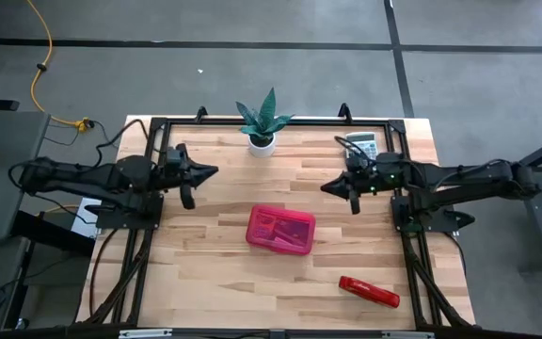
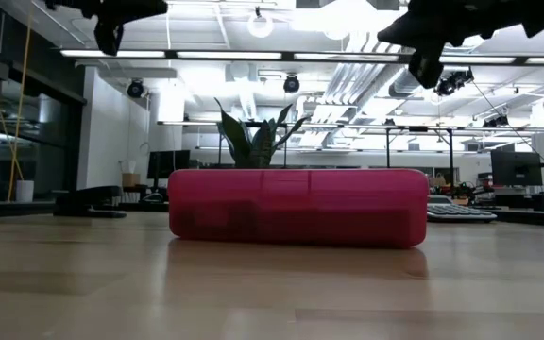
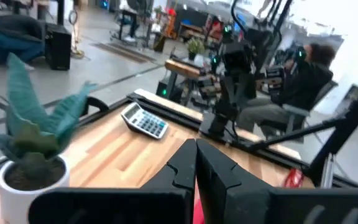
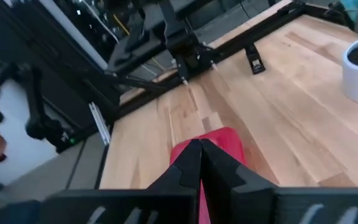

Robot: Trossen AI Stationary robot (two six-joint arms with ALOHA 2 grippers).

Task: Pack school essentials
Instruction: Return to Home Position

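A closed pink pencil case (image 1: 280,229) lies flat on the wooden table's middle; it also shows in the low view (image 2: 298,208) and the right wrist view (image 4: 219,146). Shapes show faintly through its lid, but I cannot tell which items they are. My left gripper (image 1: 213,171) is shut and empty, held above the table left of the case; its shut fingers show in the left wrist view (image 3: 196,163). My right gripper (image 1: 326,187) is shut and empty, held above the table right of the case; its fingers show in the right wrist view (image 4: 199,155).
A potted plant in a white pot (image 1: 263,127) stands at the far middle. A grey calculator (image 1: 362,145) lies at the far right, under the right arm. A red stapler (image 1: 369,291) lies near the front right. Bare wood lies left of the case.
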